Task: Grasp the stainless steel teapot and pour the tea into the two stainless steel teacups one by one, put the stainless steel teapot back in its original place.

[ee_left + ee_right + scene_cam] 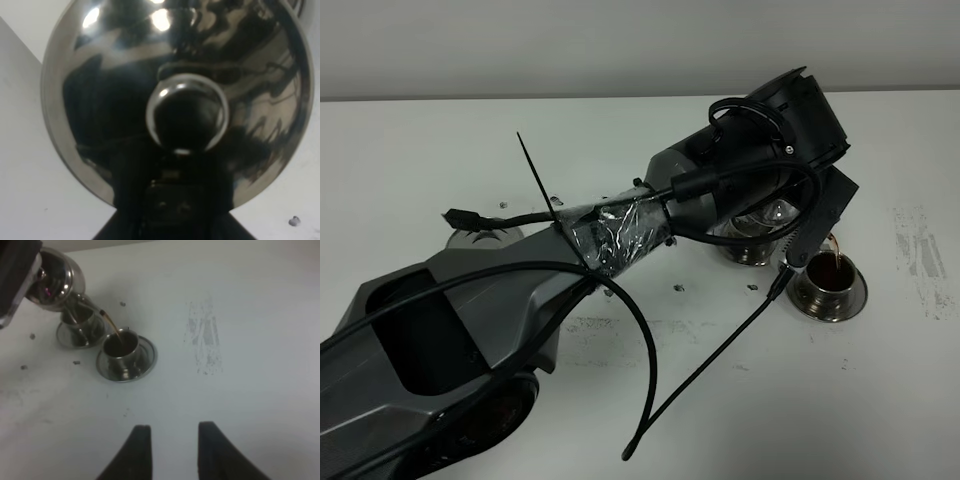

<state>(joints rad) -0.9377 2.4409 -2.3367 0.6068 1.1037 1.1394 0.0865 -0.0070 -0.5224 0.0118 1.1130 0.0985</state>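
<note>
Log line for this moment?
phase: pouring | left gripper: shut on stainless steel teapot, tilted | tea: streaming into right-hand teacup | other teacup: contents unclear | right gripper: empty

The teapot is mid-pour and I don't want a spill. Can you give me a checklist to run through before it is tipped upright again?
1. Stream lands in the cup: ok. Tea from the stainless steel teapot falls into the teacup on its saucer.
2. No overflow: ok. No tea shows on that saucer.
3. Grip: ok. The left jaws are shut on the tilted teapot.
4. Other teacup filled: cannot tell. The teapot hides part of it.
5. Right jaws out of the way: ok. They are open, empty and apart from both cups.
</note>
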